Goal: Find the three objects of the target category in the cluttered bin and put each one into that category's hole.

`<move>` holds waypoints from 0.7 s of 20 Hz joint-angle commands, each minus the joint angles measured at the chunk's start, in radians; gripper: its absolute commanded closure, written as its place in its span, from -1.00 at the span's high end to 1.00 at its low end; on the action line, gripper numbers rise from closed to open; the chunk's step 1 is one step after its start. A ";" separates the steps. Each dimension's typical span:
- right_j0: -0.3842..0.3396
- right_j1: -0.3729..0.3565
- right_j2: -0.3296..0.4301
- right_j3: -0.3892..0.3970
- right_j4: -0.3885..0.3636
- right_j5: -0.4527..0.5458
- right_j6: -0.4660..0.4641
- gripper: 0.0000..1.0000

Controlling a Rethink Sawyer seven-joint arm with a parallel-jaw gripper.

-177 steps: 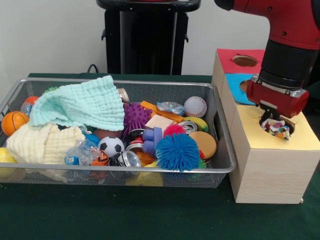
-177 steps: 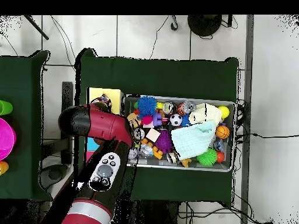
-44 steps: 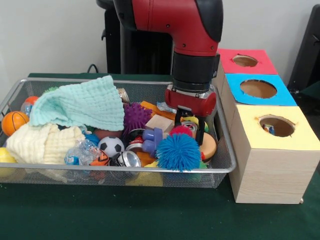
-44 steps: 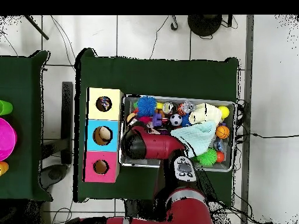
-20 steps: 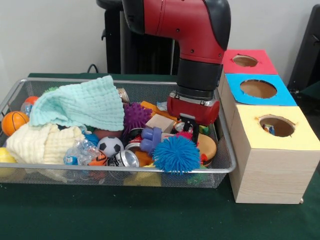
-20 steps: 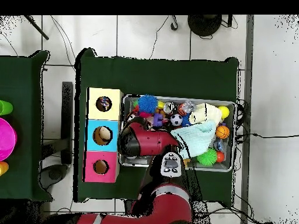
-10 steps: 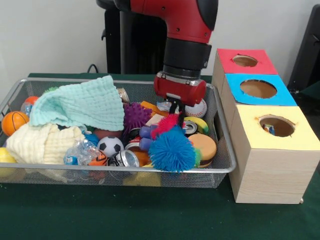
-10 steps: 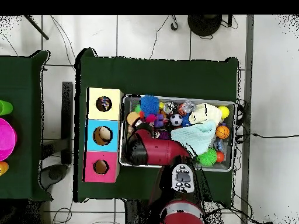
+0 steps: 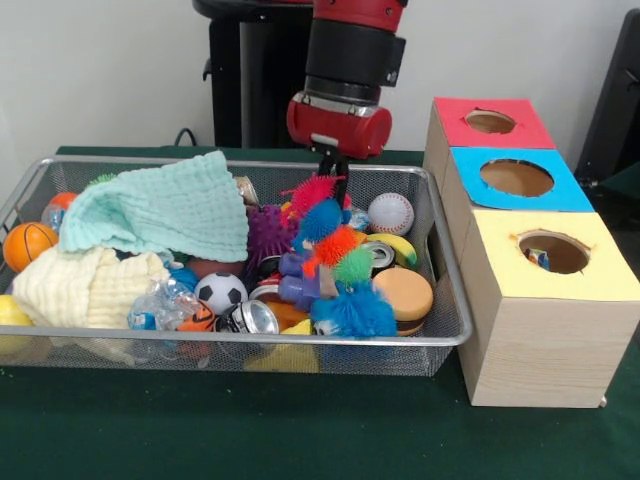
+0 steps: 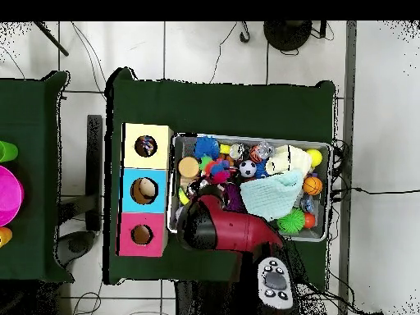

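The wire mesh bin (image 9: 448,335) is full of toys; it also shows in the overhead view (image 10: 326,149). My gripper (image 9: 333,172) hangs above the bin's right half, shut on the red end of a string of spiky balls (image 9: 335,250) in red, blue, orange and green. The string hangs down to a blue spiky ball (image 9: 352,313) that rests in the bin. The yellow-surround hole (image 9: 553,251) tops the wooden box to the right, and a scrap of blotched cloth (image 9: 539,260) shows inside it. No blotched cloth shows in the bin. In the overhead view the arm (image 10: 225,230) hides the gripper.
A mint waffle cloth (image 9: 160,210) and a cream cloth (image 9: 85,285) cover the bin's left side. A soccer ball (image 9: 221,292), a baseball (image 9: 390,213) and a basketball (image 9: 27,245) lie among the toys. The blue hole (image 9: 517,177) and the red hole (image 9: 489,121) lie beyond the yellow one.
My gripper has left the yellow hole, where it held blotched cloth, gone down among the toys, and now risen with the spiky ball string stretched up from the bin.
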 commanded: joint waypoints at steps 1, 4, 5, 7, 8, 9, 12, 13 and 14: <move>-0.048 -0.110 0.083 0.147 -0.060 0.081 0.046 -1.00; -0.059 -0.129 0.086 0.170 -0.052 0.100 0.043 -1.00; -0.058 -0.141 0.079 0.179 -0.051 0.108 0.040 -1.00; -0.065 -0.164 0.077 0.205 -0.054 0.116 0.034 -1.00; -0.071 -0.175 0.079 0.217 -0.058 0.118 0.029 -1.00; -0.081 -0.177 0.083 0.222 -0.064 0.115 0.023 -1.00; -0.097 -0.169 0.094 0.221 -0.074 0.099 0.020 -1.00; -0.102 -0.166 0.097 0.221 -0.078 0.093 0.018 -1.00; -0.107 -0.163 0.101 0.220 -0.082 0.088 0.017 -1.00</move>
